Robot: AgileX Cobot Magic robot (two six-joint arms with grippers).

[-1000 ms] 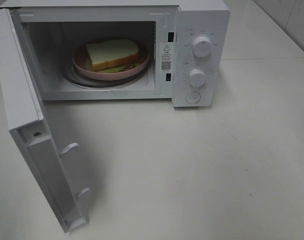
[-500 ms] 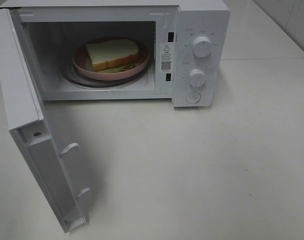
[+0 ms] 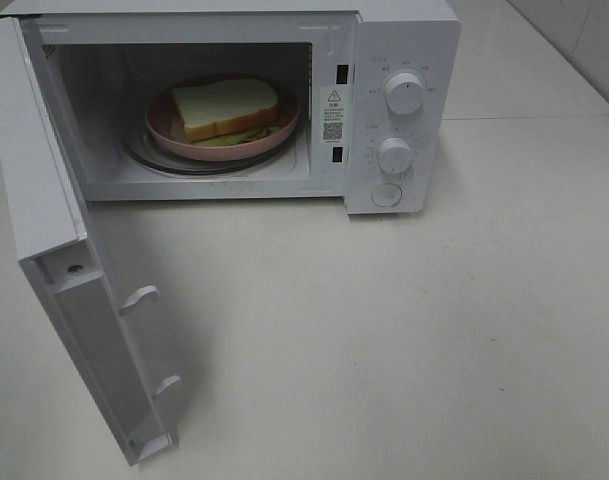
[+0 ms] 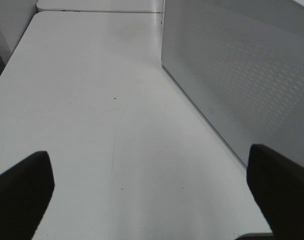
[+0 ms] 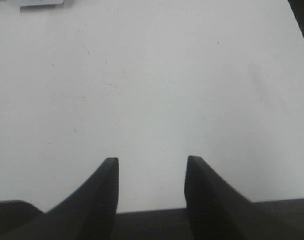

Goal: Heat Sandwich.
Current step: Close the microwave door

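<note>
The sandwich (image 3: 225,108), pale bread with an orange-yellow filling edge, lies on a round pink plate (image 3: 164,128) inside the open white microwave (image 3: 404,40), on its glass turntable. The microwave door (image 3: 44,190) is swung wide open to the left. Neither gripper shows in the exterior high view. In the left wrist view my left gripper (image 4: 152,200) is open wide and empty over the bare table, beside the door's meshed outer face (image 4: 241,75). In the right wrist view my right gripper (image 5: 152,161) is open and empty above the table.
The microwave's two knobs (image 3: 404,92) and round door button (image 3: 386,195) are on its right panel. The white table (image 3: 404,330) stretches in front of the microwave. A table seam runs behind it at the right (image 3: 534,117).
</note>
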